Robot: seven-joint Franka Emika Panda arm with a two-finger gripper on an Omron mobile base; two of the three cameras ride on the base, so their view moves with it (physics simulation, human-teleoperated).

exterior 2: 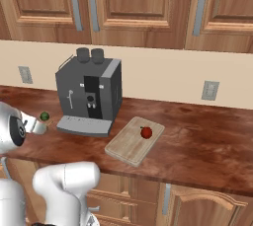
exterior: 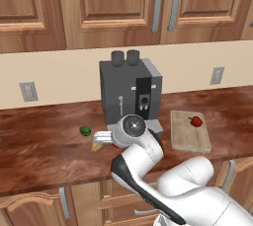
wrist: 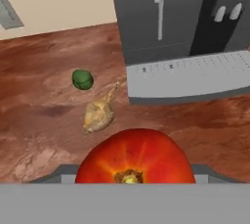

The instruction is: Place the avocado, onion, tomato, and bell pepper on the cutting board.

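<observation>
On the dark counter (exterior: 44,146), furthest left, sits the avocado (wrist: 82,79), with the onion (wrist: 99,114) just beside it. Next, the gripper (wrist: 133,181) is part-closed around the tomato (wrist: 133,157), in front of the grey coffee machine (exterior: 129,92). Over on the right lies the cutting board (exterior: 188,136), the bell pepper (exterior: 196,121) resting on it.

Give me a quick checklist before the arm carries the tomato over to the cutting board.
1. Tomato between the pincer's jaws, close under the camera: ok, looks held.
2. Cutting board has bare space: ok.
3. Bell pepper already on the board, near its far end: ok.
4. Onion and avocado still on the counter: ok.
5. Path past the coffee machine: cannot tell.
</observation>
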